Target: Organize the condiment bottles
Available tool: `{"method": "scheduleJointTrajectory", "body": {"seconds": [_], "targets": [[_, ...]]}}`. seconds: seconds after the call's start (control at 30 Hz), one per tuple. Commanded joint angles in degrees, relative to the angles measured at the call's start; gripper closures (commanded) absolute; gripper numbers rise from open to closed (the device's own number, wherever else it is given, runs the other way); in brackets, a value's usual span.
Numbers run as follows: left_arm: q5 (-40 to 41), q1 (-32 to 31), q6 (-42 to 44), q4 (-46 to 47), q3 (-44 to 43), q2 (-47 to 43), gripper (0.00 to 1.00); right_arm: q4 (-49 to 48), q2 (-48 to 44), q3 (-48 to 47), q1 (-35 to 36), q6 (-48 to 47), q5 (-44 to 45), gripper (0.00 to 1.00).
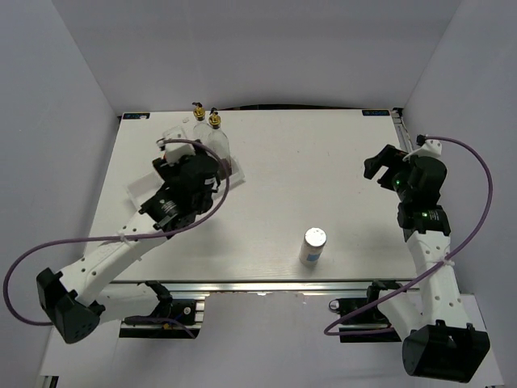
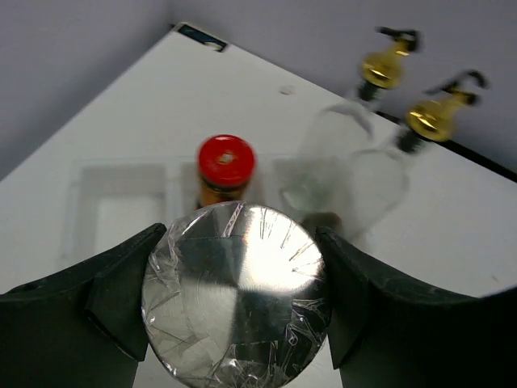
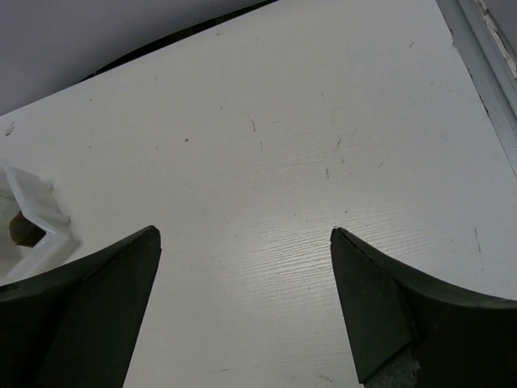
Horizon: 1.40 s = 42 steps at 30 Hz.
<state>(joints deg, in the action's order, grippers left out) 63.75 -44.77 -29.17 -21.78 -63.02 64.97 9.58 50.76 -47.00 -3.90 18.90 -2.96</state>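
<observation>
My left gripper (image 2: 240,303) is shut on a silver-capped shaker (image 2: 236,303), its foil-wrapped cap filling the space between the jaws, held above the white tray (image 2: 113,212). In the tray stand a red-lidded dark jar (image 2: 225,166) and two clear glass bottles with gold pourer tops (image 2: 386,65) (image 2: 436,113), which also show in the top view (image 1: 198,113) (image 1: 214,121). The left gripper (image 1: 187,166) sits over the tray at the back left. A second silver-capped shaker (image 1: 313,246) stands alone near the front middle. My right gripper (image 3: 245,242) is open and empty above bare table.
The white compartmented tray (image 1: 236,170) lies at the back left, mostly under the left arm; its corner shows in the right wrist view (image 3: 36,214). The table's right edge rail (image 3: 485,61) runs close to the right gripper (image 1: 386,166).
</observation>
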Motion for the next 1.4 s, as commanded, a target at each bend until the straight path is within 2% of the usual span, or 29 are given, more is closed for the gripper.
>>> {"method": "scheduleJointTrajectory", "body": {"seconds": [0.0, 0.1, 0.2, 0.27, 0.3, 0.37, 0.47, 0.67, 0.73, 0.87, 0.97, 1.1, 1.2, 1.3, 1.37], "targets": [[9.4, 4.9, -10.3, -8.1, 1.1, -4.9, 1.0, -4.0, 1.2, -0.5, -0.1, -0.7, -2.6, 0.11], [10.5, 12.0, -9.9, -7.6, 2.9, -4.5, 1.0, -5.1, 1.9, 0.1, 0.0, -0.6, -3.8, 0.11], [4.7, 20.8, -9.3, -7.3, 2.4, -2.4, 1.0, -6.2, 2.2, 0.9, 0.0, -0.7, -3.6, 0.1], [2.4, 25.1, -6.8, -0.9, 3.6, -0.6, 1.0, -6.5, 2.6, 1.2, -0.1, -0.9, -3.6, 0.11], [1.5, 26.4, -4.8, -0.8, 4.7, 0.1, 1.0, -6.7, 2.8, 1.4, -0.1, -1.3, -3.6, 0.11], [-0.8, 29.7, -3.7, 5.0, 4.6, 3.0, 1.0, -6.9, 3.5, 1.6, -0.1, -1.4, -3.5, 0.11], [-3.2, 33.7, -3.5, 5.8, 2.6, 8.1, 1.0, -6.4, 4.3, 1.8, 0.0, -1.8, -3.5, 0.11], [-5.8, 35.1, -3.9, 10.5, 4.5, 13.2, 1.0, -6.4, 4.0, 2.4, -0.1, -1.6, -3.5, 0.11], [-4.3, 35.4, -3.8, 11.8, 5.8, 13.6, 1.0, -6.3, 3.9, 2.5, 0.0, -1.8, -4.1, 0.1], [-4.1, 36.6, -2.2, 19.0, 9.9, 13.0, 1.0, -6.0, 3.0, 3.1, 0.0, -2.2, -7.4, 0.11], [-6.2, 37.9, -2.2, 25.3, 13.4, 12.4, 0.92, -2.4, 2.0, 2.9, 1.1, -1.8, -10.3, 0.11], [-5.8, 39.0, -2.2, 28.8, 15.1, 13.5, 0.83, 1.3, -1.3, 3.6, 9.9, -3.2, -7.1, 0.11], [-5.7, 39.6, -1.7, 32.8, 17.1, 14.7, 0.77, 2.8, -3.2, 3.0, 13.6, -3.4, -6.0, 0.11], [-5.6, 40.3, -1.8, 35.3, 18.1, 15.9, 0.76, 5.2, -3.8, 1.7, 15.3, -4.8, -9.7, 0.11], [-5.7, 40.6, -0.6, 37.7, 18.5, 16.8, 0.71, 8.6, -4.0, 1.0, 16.6, -6.6, -12.5, 0.11]]}}
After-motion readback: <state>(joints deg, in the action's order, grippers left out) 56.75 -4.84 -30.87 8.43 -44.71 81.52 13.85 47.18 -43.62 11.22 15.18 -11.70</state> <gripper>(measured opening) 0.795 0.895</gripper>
